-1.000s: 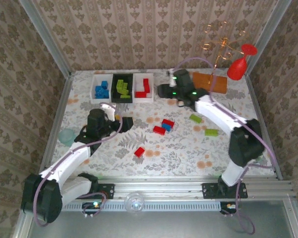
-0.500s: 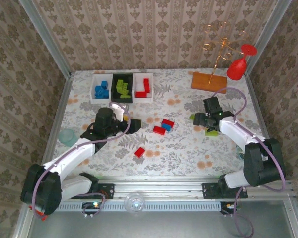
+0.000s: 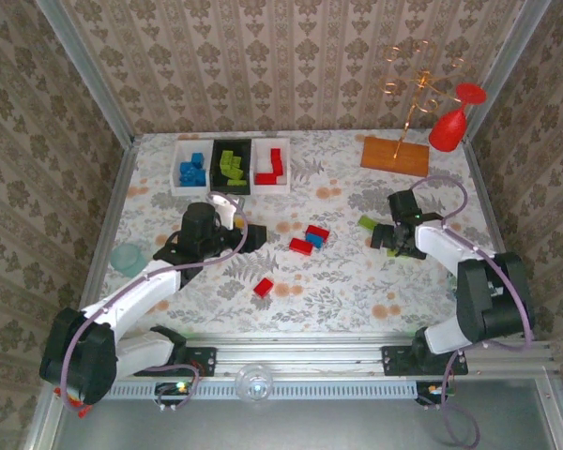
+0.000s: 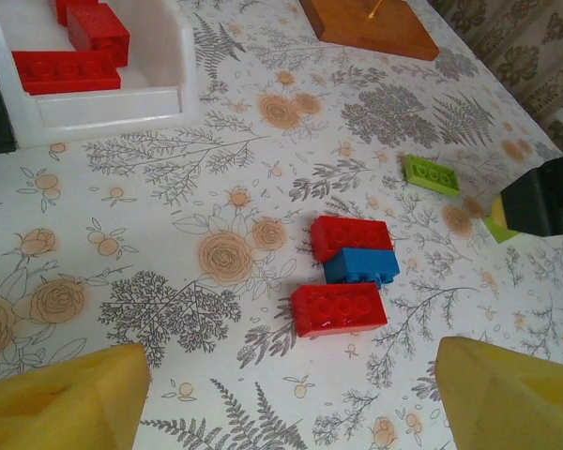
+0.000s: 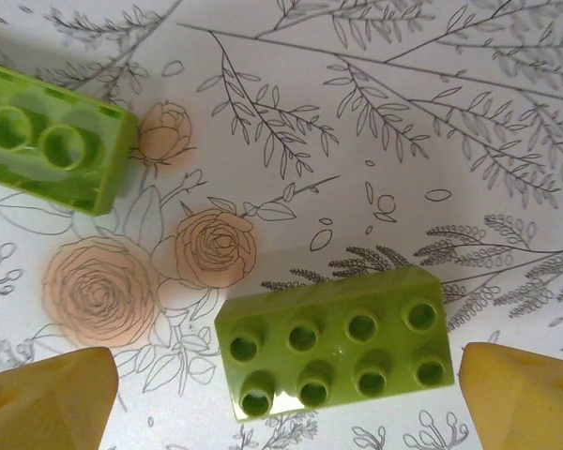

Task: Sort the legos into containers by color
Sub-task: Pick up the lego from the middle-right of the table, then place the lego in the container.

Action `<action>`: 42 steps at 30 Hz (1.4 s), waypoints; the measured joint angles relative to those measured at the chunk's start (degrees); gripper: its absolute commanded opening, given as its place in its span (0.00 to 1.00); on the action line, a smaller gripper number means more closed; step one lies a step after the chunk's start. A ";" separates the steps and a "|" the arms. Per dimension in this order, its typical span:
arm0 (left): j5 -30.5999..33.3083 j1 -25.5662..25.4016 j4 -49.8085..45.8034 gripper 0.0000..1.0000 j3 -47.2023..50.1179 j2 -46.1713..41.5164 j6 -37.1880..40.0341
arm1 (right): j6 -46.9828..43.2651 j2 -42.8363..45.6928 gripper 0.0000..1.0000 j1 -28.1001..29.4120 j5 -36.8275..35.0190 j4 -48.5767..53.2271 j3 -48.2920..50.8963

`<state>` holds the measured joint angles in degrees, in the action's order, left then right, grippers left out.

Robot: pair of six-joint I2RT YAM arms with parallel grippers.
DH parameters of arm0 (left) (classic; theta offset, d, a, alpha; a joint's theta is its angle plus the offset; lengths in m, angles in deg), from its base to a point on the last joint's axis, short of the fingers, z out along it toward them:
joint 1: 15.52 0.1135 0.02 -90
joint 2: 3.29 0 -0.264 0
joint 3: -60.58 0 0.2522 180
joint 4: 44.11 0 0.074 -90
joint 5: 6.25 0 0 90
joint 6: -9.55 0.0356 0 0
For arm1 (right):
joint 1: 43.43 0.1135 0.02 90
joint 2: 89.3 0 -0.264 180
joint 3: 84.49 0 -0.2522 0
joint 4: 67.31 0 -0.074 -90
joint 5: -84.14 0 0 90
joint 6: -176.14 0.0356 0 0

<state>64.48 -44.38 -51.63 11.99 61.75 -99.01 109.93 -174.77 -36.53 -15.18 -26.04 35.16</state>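
Our right gripper (image 5: 283, 398) hangs open over a green lego (image 5: 333, 352) that lies flat on the table (image 5: 403, 141). We think the pick is in hand: go down, close, then carry it to the black container (image 3: 232, 191).

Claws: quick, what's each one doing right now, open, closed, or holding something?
Left claw: open, holding nothing.
Right claw: open, with a lime green lego on the table between its fingers, not gripped.
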 measured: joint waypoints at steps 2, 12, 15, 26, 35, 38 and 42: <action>0.00 0.00 0.00 0.81 -0.11 0.00 0.02 | -0.02 -1.79 0.94 -0.20 -0.37 0.50 -0.76; 0.02 0.00 -0.26 0.81 -0.11 0.00 0.20 | -1.05 -8.26 0.86 -2.16 -0.98 2.93 -4.48; 0.17 0.02 -0.28 0.81 -0.11 0.00 0.22 | -1.33 -8.39 0.80 -2.19 -0.74 2.95 -4.87; 0.48 0.09 -0.81 0.81 -0.11 -0.15 0.42 | -3.02 -8.20 0.57 -2.27 4.96 2.51 -5.33; 3.28 5.75 -1.27 0.82 0.13 -2.49 -0.11 | 0.98 -2.71 0.59 13.07 14.16 -2.56 -10.84; 4.50 8.94 -1.09 0.82 1.44 -4.13 -1.29 | 2.49 -5.99 0.59 18.86 16.20 -7.98 -18.62; 6.03 11.23 -1.14 0.82 3.34 -6.38 -2.25 | 3.87 -15.52 0.60 24.41 18.27 -15.43 -31.43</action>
<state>70.51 -33.15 -52.77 15.34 55.37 -101.27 113.80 -190.29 -12.12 3.09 -41.47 3.73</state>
